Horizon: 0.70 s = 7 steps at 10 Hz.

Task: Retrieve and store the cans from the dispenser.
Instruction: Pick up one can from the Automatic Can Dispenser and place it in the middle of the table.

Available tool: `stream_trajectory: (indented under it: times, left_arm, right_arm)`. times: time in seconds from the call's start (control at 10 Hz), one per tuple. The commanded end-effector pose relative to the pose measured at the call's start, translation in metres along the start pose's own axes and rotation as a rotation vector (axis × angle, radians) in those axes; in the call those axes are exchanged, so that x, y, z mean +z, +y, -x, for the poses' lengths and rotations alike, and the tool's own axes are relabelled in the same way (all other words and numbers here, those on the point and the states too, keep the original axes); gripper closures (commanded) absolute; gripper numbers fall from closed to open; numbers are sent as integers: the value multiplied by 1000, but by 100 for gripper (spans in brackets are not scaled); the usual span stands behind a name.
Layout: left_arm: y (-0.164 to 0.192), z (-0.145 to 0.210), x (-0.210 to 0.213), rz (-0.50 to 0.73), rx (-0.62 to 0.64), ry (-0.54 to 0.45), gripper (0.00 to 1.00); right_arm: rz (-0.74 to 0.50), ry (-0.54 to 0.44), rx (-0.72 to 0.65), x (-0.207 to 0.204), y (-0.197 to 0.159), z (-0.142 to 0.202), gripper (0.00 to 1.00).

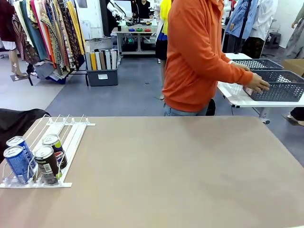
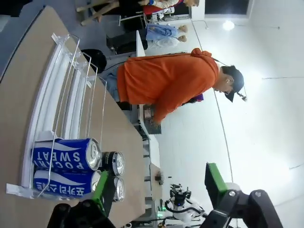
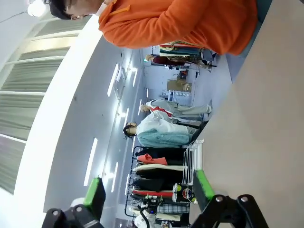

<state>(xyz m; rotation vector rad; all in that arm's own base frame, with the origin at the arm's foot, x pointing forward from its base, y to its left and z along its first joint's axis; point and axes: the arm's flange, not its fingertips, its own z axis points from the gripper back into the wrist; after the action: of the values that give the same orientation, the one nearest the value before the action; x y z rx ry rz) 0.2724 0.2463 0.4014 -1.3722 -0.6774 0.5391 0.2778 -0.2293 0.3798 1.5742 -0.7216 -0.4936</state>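
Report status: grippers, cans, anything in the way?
Left gripper open, empty; right gripper open, empty. Four cans at the dispenser front lip. Person at far side, reaching to a basket on another table.

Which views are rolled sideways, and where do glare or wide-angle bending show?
Front view: upright, evenly lit, cans sharp. Left wrist view: rolled sideways, dispenser rails slightly bowed, lamp glaring. Right wrist view: rolled sideways too, ceiling light flaring top left.

Both wide apart and empty: left jaws, right jaws.
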Motion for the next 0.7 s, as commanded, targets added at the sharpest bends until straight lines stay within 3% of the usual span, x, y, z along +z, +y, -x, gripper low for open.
stream_trajectory:
  times: [0.0, 0.5, 0.6]
  left_arm:
    - [-7, 10, 4, 64, 12, 42, 0]
    - [-7, 6, 1, 61, 2, 38, 0]
    - [-25, 14, -1, 39, -76, 142, 0]
  right_arm:
    - [-22, 31, -15, 2, 10, 6, 0]
    - [-22, 31, -15, 2, 10, 6, 0]
    - [-22, 31, -15, 2, 10, 6, 0]
